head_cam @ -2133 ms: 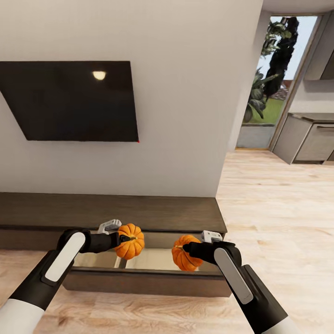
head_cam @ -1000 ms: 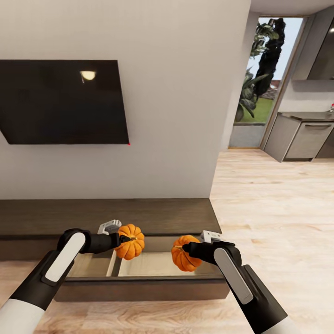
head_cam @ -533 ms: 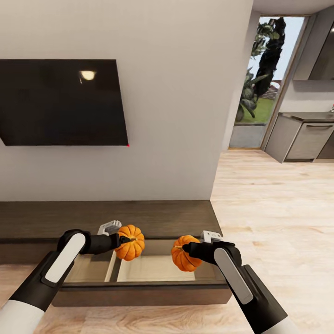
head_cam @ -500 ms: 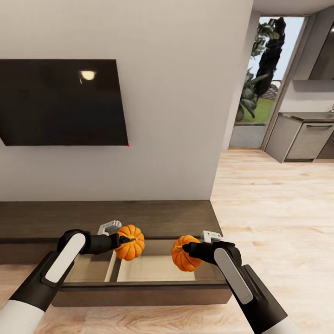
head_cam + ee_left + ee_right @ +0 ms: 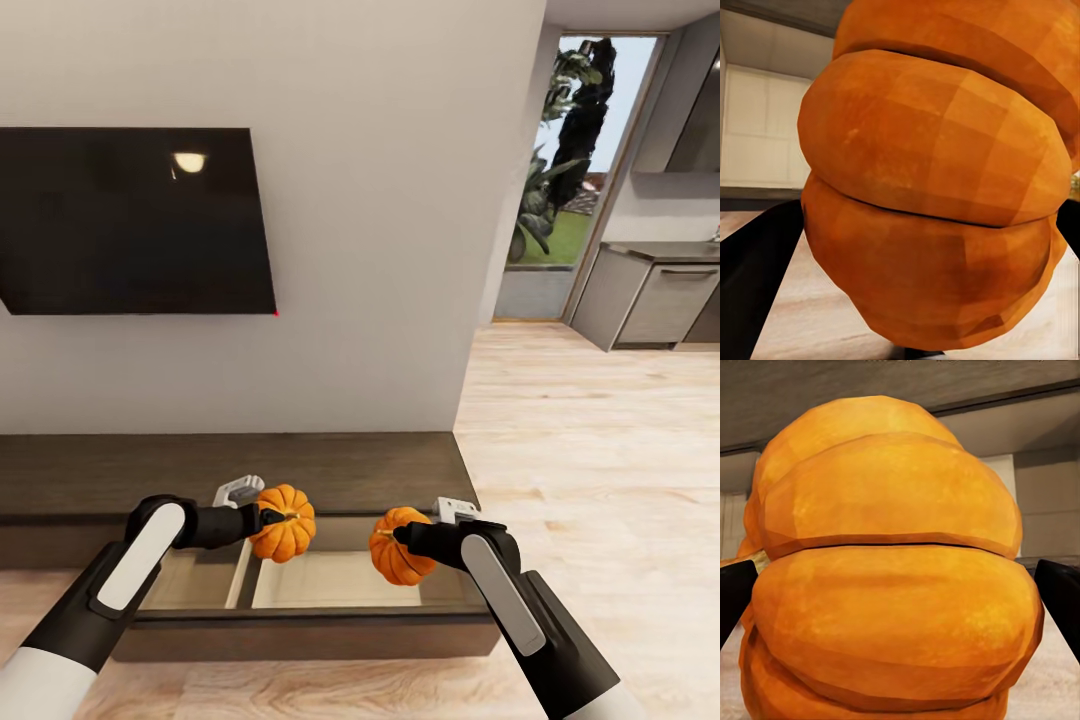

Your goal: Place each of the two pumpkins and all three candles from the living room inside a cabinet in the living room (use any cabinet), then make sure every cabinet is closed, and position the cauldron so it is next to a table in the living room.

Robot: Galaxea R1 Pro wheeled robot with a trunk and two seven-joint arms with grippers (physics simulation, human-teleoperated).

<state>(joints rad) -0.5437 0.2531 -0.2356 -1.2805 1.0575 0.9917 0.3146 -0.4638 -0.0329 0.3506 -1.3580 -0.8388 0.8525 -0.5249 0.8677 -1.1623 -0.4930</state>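
Each gripper holds one orange ribbed pumpkin over the open drawer of the dark brown cabinet (image 5: 300,465). My left gripper (image 5: 268,519) is shut on the left pumpkin (image 5: 286,540), which looms close in the left wrist view as ribbed orange pumpkin (image 5: 937,187) between dark fingers (image 5: 754,277). My right gripper (image 5: 400,535) is shut on the right pumpkin (image 5: 392,552), seen close up as pumpkin (image 5: 892,577) in the right wrist view. Both hang above the drawer's pale wood interior (image 5: 335,580), which has a divider (image 5: 240,575) at its left. Candles, cauldron and table are out of view.
A black TV (image 5: 135,220) hangs on the white wall above the cabinet. Light wood floor (image 5: 590,470) stretches to the right toward grey kitchen units (image 5: 650,295) and a glass door with plants (image 5: 570,150).
The view shifted over the first second, then held still. The left pumpkin has edged slightly right and down; the right pumpkin stays put.
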